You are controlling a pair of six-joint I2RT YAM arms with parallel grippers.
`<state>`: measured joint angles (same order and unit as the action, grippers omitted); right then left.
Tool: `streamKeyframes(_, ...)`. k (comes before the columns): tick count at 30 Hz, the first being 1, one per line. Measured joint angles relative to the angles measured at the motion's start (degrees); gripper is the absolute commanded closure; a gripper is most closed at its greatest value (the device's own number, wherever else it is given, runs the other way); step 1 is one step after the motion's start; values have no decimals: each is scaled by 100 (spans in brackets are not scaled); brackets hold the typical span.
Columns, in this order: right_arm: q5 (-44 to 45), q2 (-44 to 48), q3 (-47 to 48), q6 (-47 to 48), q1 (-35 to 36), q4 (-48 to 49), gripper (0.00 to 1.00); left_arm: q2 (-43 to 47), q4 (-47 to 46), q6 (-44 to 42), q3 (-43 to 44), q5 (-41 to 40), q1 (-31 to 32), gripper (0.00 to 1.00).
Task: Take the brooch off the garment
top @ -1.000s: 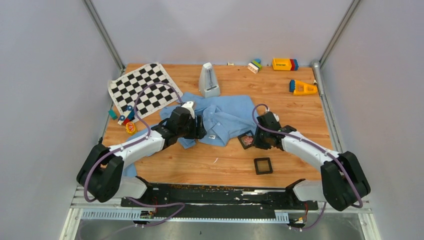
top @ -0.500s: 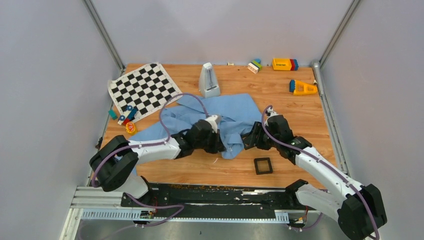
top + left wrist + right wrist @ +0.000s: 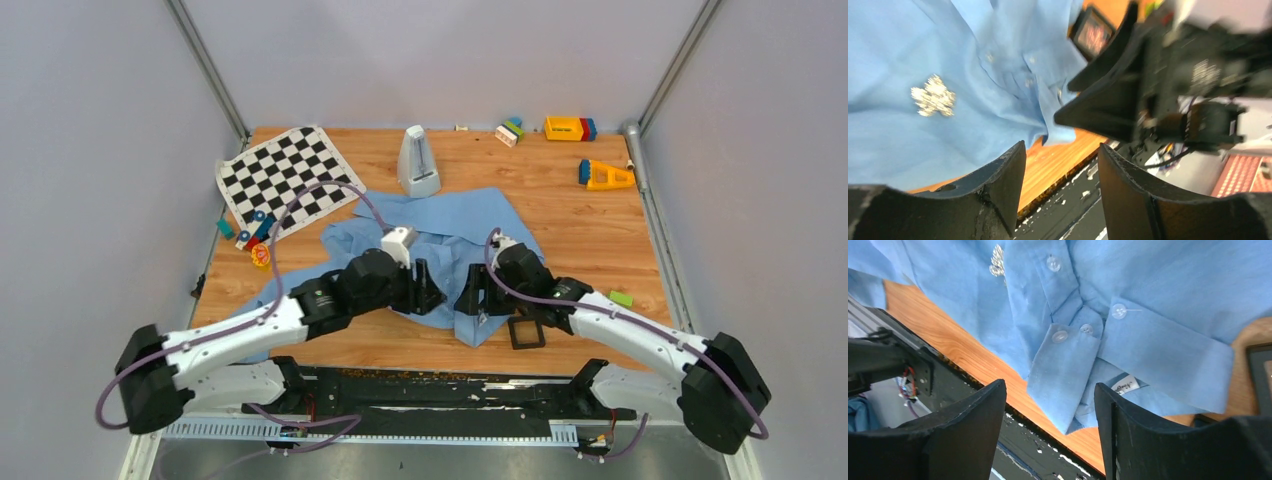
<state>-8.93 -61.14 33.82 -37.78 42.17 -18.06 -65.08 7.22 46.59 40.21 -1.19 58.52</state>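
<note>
The blue shirt (image 3: 452, 232) lies crumpled mid-table, its front corner near the table's near edge. The silver brooch (image 3: 933, 95) is pinned to the cloth; it also shows at the top of the right wrist view (image 3: 997, 261), beside the buttoned placket. In the top view the arms hide it. My left gripper (image 3: 425, 289) is open and empty over the shirt, its fingers (image 3: 1003, 185) wide apart. My right gripper (image 3: 474, 298) faces it, open and empty just above the buttoned cuff (image 3: 1063, 375).
A small black frame box (image 3: 526, 331) sits by the shirt's front corner; another one (image 3: 1093, 32) shows in the left wrist view. A metronome (image 3: 417, 160), a checkerboard mat (image 3: 287, 178), toy blocks (image 3: 570, 128), and a green piece (image 3: 621, 298) lie around.
Both grippers have moved closer together and toward the near edge. The shirt has shifted forward with them and now covers the spot where the second black box lay.
</note>
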Motion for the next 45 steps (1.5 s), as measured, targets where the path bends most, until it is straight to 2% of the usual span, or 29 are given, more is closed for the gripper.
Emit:
streamKeyframes(3, 234, -538, 175, -22, 439, 35, 36, 868, 581, -192, 184, -264, -310, 40)
streamKeyframes(6, 457, -1250, 603, -46, 811, 39, 37, 1222, 964, -426, 190, -407, -688, 40)
streamKeyframes(10, 881, -2024, 1215, -157, 1016, 59, 28, 881, 1200, -807, 190, -529, -876, 43)
streamKeyframes(14, 1464, -2629, 1707, -308, 1014, 17, 31, 269, 1115, -1012, 87, -323, -1281, 52)
streamKeyframes(17, 1847, -3200, 2133, -398, 1014, -109, 45, 81, 732, -997, -297, 61, -1993, 52)
streamKeyframes(18, 1950, -3392, 2264, -424, 1014, -162, 53, 55, 658, -990, -437, 94, -2170, 52)
streamKeyframes(21, 2131, -3792, 2503, -487, 979, -286, 90, -11, 590, -997, -743, 164, -2337, 54)
streamKeyframes(23, 2151, -3875, 2529, -553, 970, -345, 100, -52, 562, -1008, -868, 221, -2337, 59)
streamKeyframes(28, 1998, -3504, 2363, -492, 970, -234, 100, 81, 557, -1010, -1040, 396, -2245, 61)
streamKeyframes(30, 1790, -3086, 2179, -374, 970, -90, 100, 341, 595, -1014, -1047, 330, -2074, 57)
streamKeyframes(36, 693, -2072, 1805, -26, 973, 627, 100, 1141, 778, -1045, -955, -66, -1150, 51)
streamKeyframes(42, -46, -1912, 1648, 103, 973, 918, 100, 1484, 804, -916, -951, -221, -887, 46)
streamKeyframes(45, -251, -1904, 1565, 127, 973, 960, 100, 1521, 833, -824, -951, -356, -866, 47)
